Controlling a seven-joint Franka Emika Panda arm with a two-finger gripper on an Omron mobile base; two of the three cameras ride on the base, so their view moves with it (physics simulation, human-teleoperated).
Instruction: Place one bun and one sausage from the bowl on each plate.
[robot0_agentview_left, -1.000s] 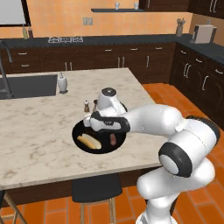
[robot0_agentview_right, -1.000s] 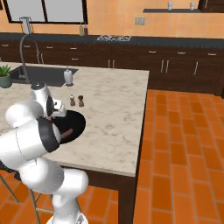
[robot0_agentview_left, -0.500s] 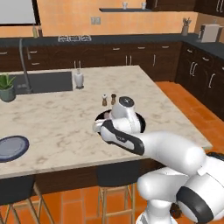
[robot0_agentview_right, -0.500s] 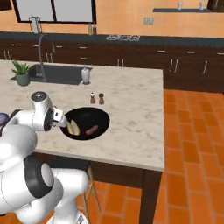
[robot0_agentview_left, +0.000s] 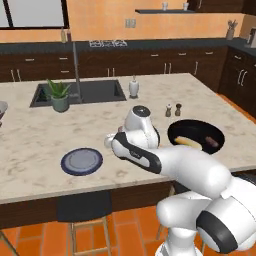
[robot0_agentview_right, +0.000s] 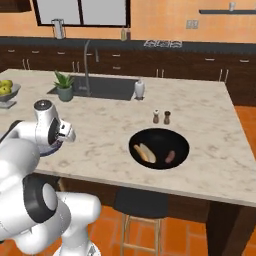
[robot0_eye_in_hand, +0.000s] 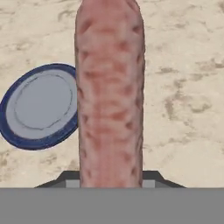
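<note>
tool (robot0_eye_in_hand: 110, 186): clamped on a sausage (robot0_eye_in_hand: 110, 87) | held above the marble surface (robot0_eye_in_hand: 183, 65), beside the blue-grey plate (robot0_eye_in_hand: 41, 105) | black bowl (robot0_agentview_right: 159, 148): one bun (robot0_agentview_right: 146, 152), one sausage

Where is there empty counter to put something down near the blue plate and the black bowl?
Bare marble lies between the blue plate and the black bowl, and between the plate and the potted plant. The plate itself is empty. It is crowded by the bowl's far rim, where the salt and pepper shakers stand. The pincer holds a sausage.
</note>
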